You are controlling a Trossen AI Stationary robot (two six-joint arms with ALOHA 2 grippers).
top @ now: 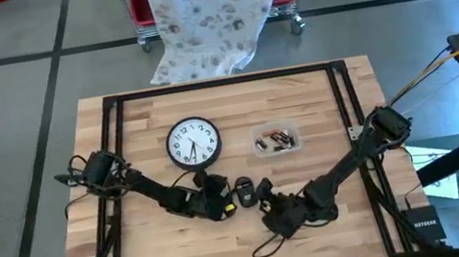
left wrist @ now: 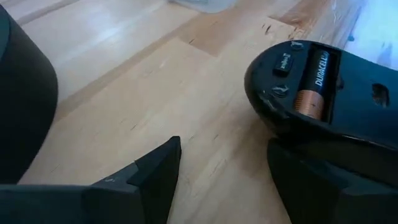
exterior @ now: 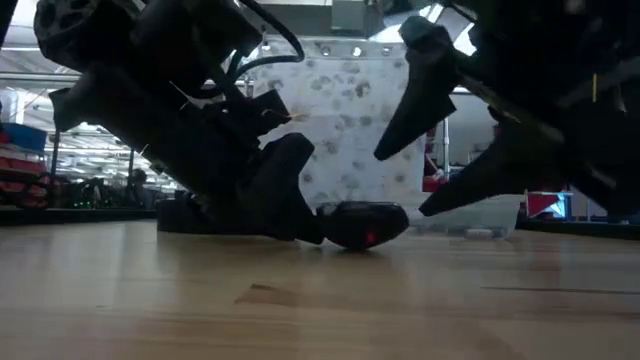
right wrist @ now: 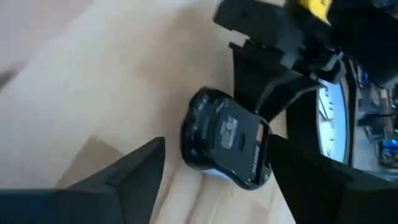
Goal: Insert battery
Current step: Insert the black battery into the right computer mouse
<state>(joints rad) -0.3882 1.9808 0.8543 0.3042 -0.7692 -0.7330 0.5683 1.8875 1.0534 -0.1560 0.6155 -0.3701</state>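
Observation:
A black computer mouse (top: 245,191) lies underside up on the wooden table, near its front middle. A copper-and-black battery (left wrist: 314,81) sits in its open compartment. My left gripper (top: 223,200) is open at the mouse's left end, low over the wood. My right gripper (top: 267,197) is open just right of the mouse, fingers slanting down toward it, clear of it in the low view. In the right wrist view the mouse (right wrist: 227,140) shows beyond the two spread fingers. My left gripper is open. One fingertip (exterior: 305,222) lies against the mouse's left end (exterior: 332,226), coming in nearly level from the table's left. The other finger (left wrist: 155,174) stands over bare wood. The mouse rests flat on the table, underside up.
A round white wall clock (top: 193,144) lies flat behind the left gripper. A clear plastic tub (top: 276,139) with several loose batteries stands behind the mouse. A black cable (top: 268,245) loops near the front edge. Bare wood lies to the front left.

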